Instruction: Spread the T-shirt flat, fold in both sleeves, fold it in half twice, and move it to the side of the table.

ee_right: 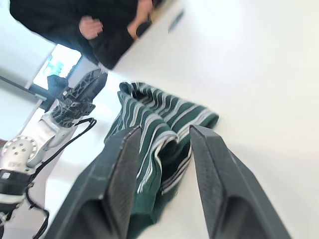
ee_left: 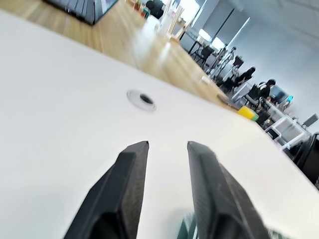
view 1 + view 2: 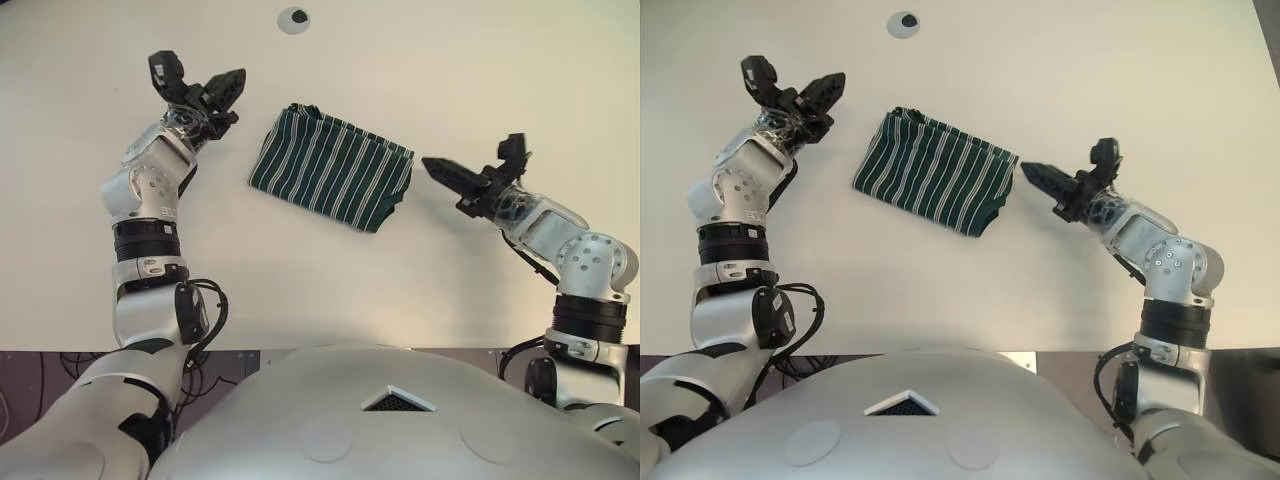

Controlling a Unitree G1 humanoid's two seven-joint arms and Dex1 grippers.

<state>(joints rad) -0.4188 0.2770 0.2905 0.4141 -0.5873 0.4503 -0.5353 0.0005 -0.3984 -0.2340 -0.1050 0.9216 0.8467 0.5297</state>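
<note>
Now the folding looks done. The right jaws are spread apart and hold nothing, tips just beside the shirt (image 3: 332, 166). It lies as a small striped bundle on the table (image 3: 300, 290), well in from the near edge. Farther off, the left jaws gape too, holding nothing. Next, I think, one must grip it and carry it to a side edge.

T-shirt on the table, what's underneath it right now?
The folded T-shirt lies flat on the white table, with bare tabletop showing all round it. Nothing pokes out from beneath. The spot directly under it is covered by the cloth, so it cannot be checked.
</note>
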